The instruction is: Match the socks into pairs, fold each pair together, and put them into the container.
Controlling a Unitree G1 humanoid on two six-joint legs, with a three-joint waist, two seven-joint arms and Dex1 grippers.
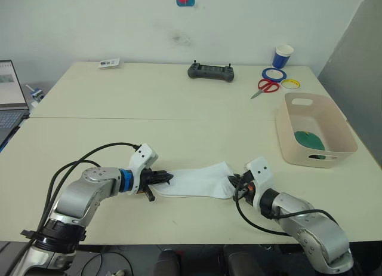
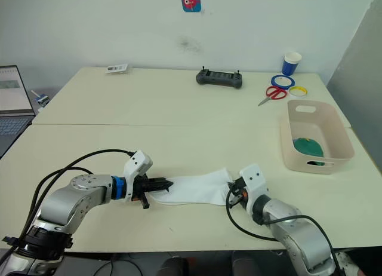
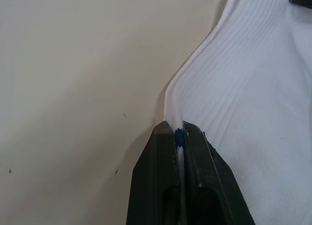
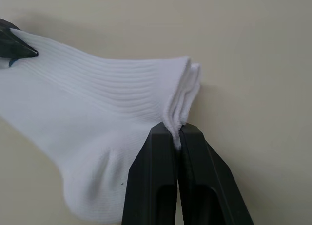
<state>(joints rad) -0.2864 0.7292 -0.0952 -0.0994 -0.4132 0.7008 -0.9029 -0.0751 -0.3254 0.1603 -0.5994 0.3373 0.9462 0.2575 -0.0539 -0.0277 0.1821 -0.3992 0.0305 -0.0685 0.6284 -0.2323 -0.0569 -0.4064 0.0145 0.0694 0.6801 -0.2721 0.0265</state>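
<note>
White socks lie stacked flat on the table near its front edge, stretched between my two grippers. My left gripper is shut on their left end, where a small navy mark shows between the fingers. My right gripper is shut on the layered cuff edges at the right end. The beige container stands at the right, with a dark green sock bundle on its floor.
At the back are a black controller, a blue-and-white paper cup, red scissors, blue and yellow tape rings and a small card. A laptop sits off the left edge.
</note>
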